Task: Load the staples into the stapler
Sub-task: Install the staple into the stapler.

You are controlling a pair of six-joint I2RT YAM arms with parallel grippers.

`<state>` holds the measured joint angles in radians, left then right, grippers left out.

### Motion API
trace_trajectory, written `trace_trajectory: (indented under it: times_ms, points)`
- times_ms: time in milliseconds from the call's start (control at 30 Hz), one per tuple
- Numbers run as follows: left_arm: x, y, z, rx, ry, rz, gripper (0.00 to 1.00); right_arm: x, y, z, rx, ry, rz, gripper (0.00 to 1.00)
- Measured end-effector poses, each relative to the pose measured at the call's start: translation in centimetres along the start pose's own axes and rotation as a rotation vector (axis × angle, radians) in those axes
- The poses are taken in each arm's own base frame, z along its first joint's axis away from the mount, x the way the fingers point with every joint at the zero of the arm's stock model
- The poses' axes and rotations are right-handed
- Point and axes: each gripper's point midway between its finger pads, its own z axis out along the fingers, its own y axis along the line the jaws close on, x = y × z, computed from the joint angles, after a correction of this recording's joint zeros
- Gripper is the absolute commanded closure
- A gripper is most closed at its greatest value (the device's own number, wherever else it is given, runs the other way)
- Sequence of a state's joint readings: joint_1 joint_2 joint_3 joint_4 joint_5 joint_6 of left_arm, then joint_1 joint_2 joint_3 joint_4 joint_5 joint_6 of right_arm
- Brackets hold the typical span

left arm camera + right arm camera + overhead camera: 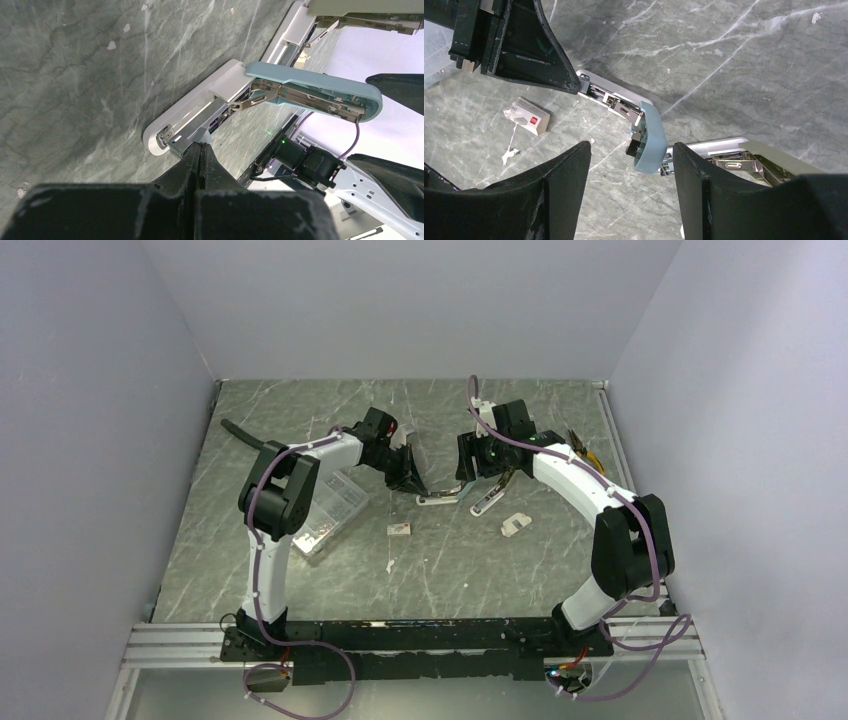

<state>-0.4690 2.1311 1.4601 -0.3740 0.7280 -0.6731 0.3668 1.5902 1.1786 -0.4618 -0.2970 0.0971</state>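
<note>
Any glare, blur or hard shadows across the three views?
Top external: even, soft light, no glare, only faint shadows on the table. Left wrist: blue-topped stapler sharp, wall behind it washed out pale. Right wrist: right gripper's fingers dark, slightly soft; staple box crisp.

Blue stapler (pixel 647 135) open, staple box (pixel 526 116), R claw (pixel 630 146) wide

The table (pixel 300 410) is veined white on grey-green; the stapler (pixel 305 85) is capped pale blue over white; the white staple box (pixel 526 116) is marked red.
</note>
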Motion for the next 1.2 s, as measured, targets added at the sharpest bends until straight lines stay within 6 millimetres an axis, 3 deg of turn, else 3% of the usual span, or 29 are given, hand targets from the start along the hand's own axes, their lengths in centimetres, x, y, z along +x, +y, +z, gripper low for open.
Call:
trace_trajectory:
  times_ms: [1200]
  points:
    - [-0.17,-0.05,0.02,0.011,0.006,0.070,0.97,0.04,-0.05,0.01,0.000,0.000,0.001,0.35]
